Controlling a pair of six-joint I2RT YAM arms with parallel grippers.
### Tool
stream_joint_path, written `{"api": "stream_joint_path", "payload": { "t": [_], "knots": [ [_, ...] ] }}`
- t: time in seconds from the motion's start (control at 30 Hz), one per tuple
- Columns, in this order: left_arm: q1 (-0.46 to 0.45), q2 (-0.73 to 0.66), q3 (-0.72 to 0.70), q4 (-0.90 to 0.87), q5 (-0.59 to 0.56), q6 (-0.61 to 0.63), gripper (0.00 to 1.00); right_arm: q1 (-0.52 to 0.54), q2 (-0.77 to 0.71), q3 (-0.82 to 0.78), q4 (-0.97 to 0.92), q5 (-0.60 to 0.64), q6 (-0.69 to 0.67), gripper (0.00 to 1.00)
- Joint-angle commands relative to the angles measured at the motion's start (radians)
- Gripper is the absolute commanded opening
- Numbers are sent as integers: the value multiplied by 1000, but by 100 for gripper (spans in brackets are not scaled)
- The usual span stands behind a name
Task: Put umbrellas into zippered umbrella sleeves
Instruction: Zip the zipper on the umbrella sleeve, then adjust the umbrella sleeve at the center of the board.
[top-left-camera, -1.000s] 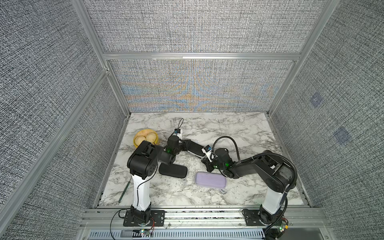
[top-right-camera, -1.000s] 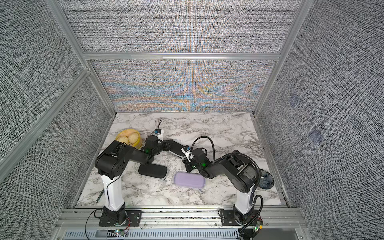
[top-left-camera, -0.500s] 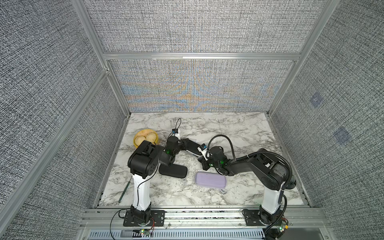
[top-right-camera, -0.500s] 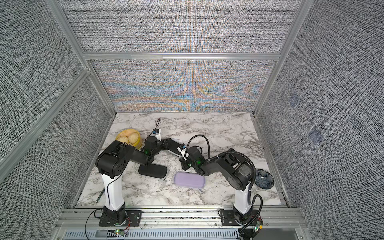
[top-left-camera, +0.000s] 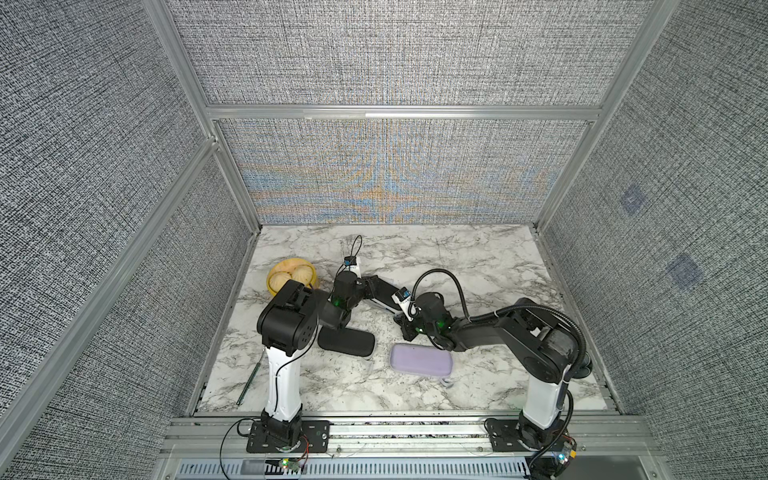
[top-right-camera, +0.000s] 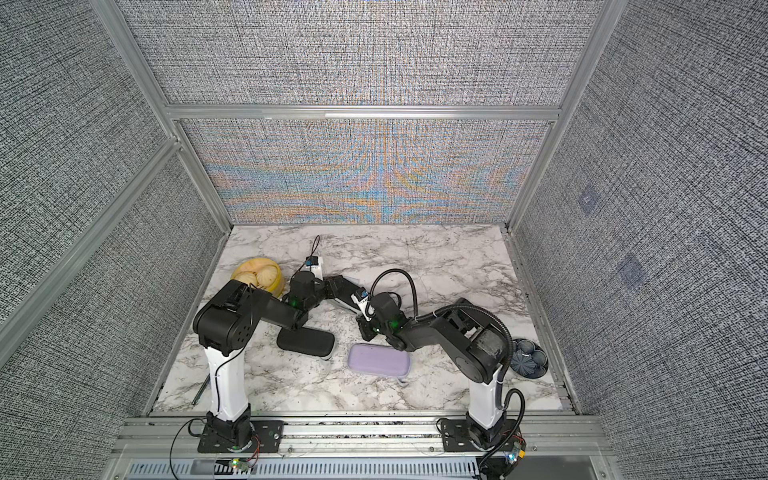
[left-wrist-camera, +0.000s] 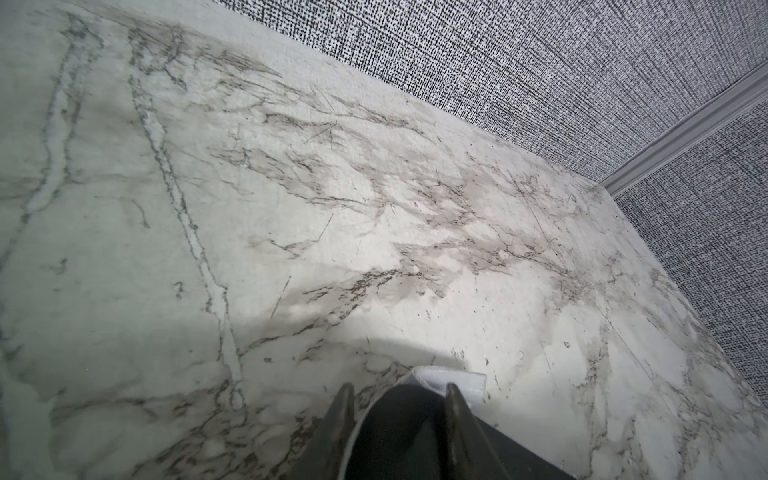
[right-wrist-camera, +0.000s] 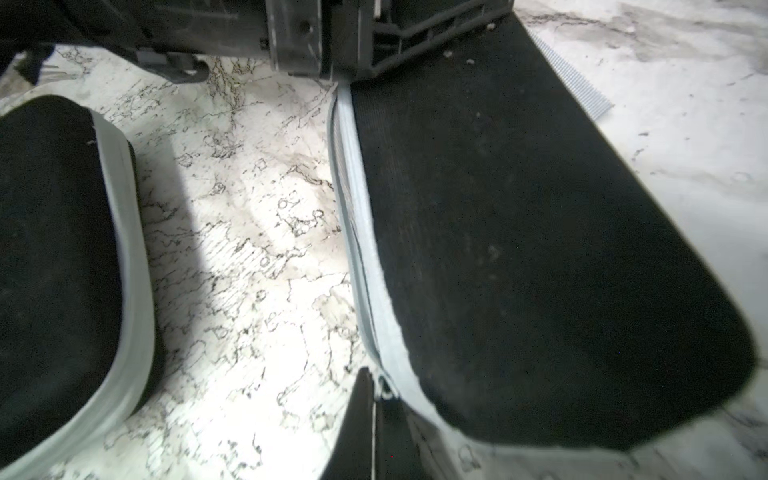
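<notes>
sleeves lie on the marble surface (top-left-camera: 478, 266), three in all, and both tools are at the same one. the left tool (left-wrist-camera: 399, 392) straddles one end of the black sleeve (right-wrist-camera: 519, 249), with a finger (left-wrist-camera: 338, 415) against each side, so it is gripping that end. past its tips there is only bare surface as far as the wall.

the right tool (right-wrist-camera: 376, 401) sits low at the opposite end of that sleeve, its jaws closed together. its tips meet right at the zipper pull (right-wrist-camera: 385, 388) on the pale zipper band at the sleeve's rounded corner. whether the pull is pinched between them i cannot tell. the sleeve lies flat and stretches from the right tool toward the left tool.

the second black sleeve (top-left-camera: 347, 343) rests to one side of the right tool, apart from the held one, and just beside the left arm. the lavender sleeve (top-left-camera: 420, 360) lies zipped up in front of the right tool, near that arm, touching neither black one.

a yellow basket (top-left-camera: 291, 261) holding pale buns stands near the left tool's wrist. a green pen (top-left-camera: 248, 380) lies well to the left of the left tool at the surface's edge. in a top view a blue dish (top-right-camera: 528, 357) sits well to the right of the right tool.
</notes>
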Motion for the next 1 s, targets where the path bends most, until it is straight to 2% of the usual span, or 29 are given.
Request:
{"api": "stream_joint_path", "payload": {
  "t": [0.0,0.2,0.37,0.6,0.8,0.87,0.97],
  "knots": [
    [-25,28,-29,-123,-18,-103,0,16,44,64,-35,-142,3,0],
    [-27,10,-81,-88,-41,-114,0,21,86,134,-16,-149,53,0],
    [-41,4,-94,-19,4,-154,0,25,148,253,-57,-174,50,0],
    [-64,8,-132,47,27,-192,0,37,201,337,-63,-209,67,0],
    [-63,-67,-179,28,37,-172,0,-17,156,255,-94,-184,43,0],
    [-58,-126,-180,-38,22,-133,31,-55,118,200,-101,-192,41,0],
    [-47,-173,-192,-55,34,-110,67,-101,85,174,-150,-195,17,0]
  ]
}}
